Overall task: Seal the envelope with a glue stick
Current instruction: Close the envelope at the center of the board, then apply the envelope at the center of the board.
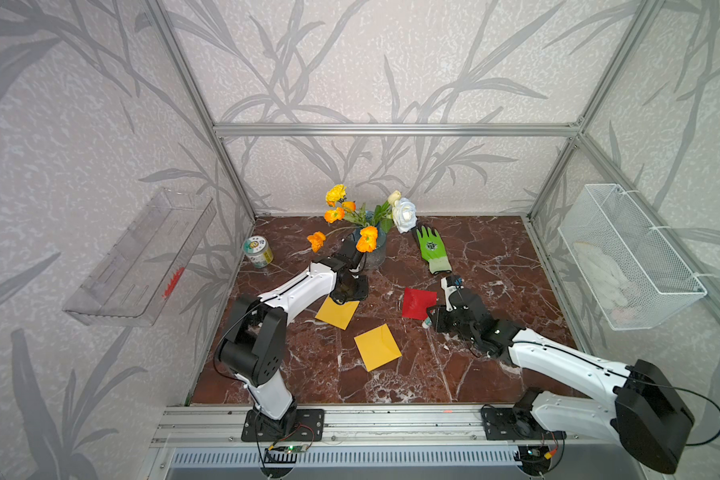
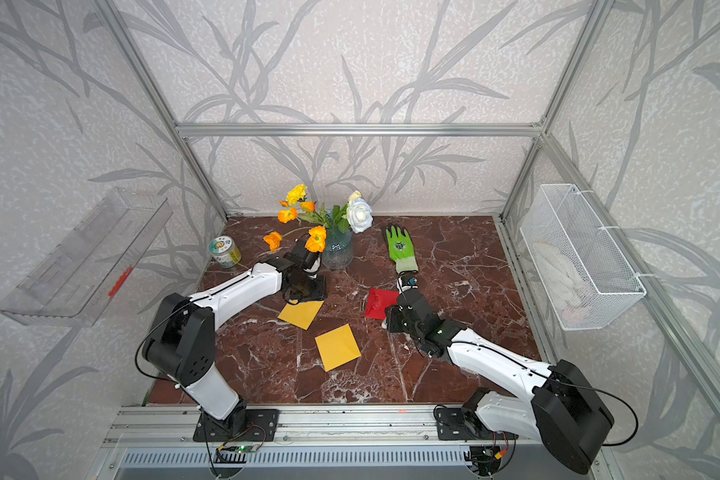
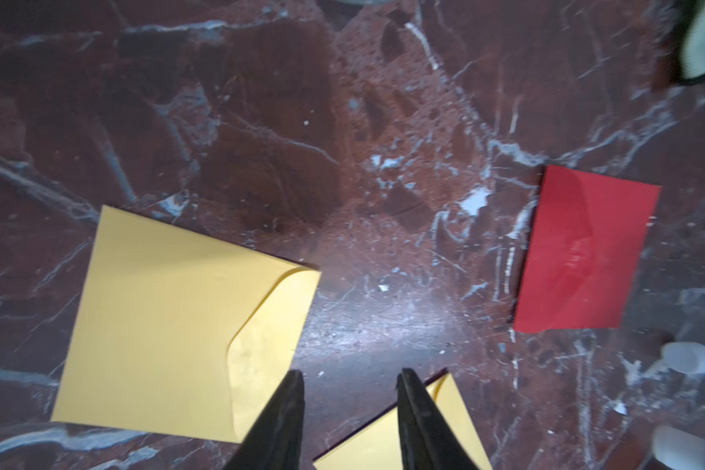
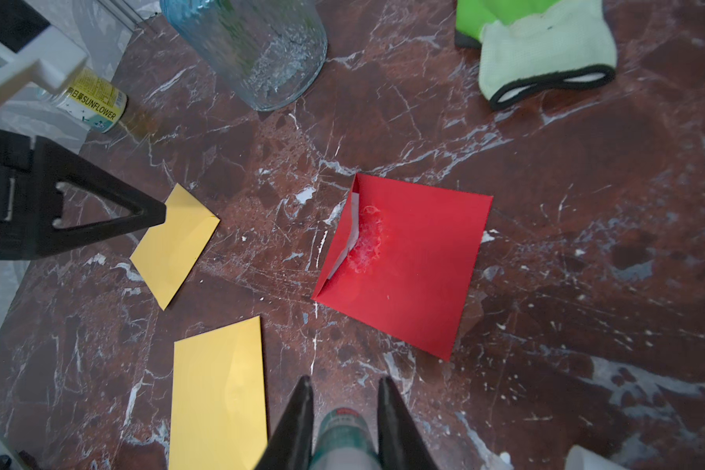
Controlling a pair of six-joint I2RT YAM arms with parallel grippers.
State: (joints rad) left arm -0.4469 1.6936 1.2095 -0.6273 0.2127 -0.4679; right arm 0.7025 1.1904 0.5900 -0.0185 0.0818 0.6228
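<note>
A red envelope (image 4: 403,264) lies flat on the marble table (image 1: 495,266), its flap folded over with a whitish glue smear along the flap's edge. It also shows in both top views (image 1: 418,303) (image 2: 381,303). My right gripper (image 4: 346,382) hangs just short of the envelope's near corner, shut on the glue stick (image 4: 342,435), whose teal label shows between the fingers. My left gripper (image 3: 351,372) is open and empty, well above the table by the back one of two yellow envelopes (image 3: 172,321) (image 3: 383,443). A small white cap (image 3: 686,357) lies beside the red envelope.
A glass vase of flowers (image 1: 368,245) stands behind the left arm, with a can (image 1: 258,251) to its left. A green glove (image 1: 433,249) lies behind the red envelope. A wire basket (image 1: 628,253) hangs on the right wall and a clear shelf (image 1: 142,257) on the left.
</note>
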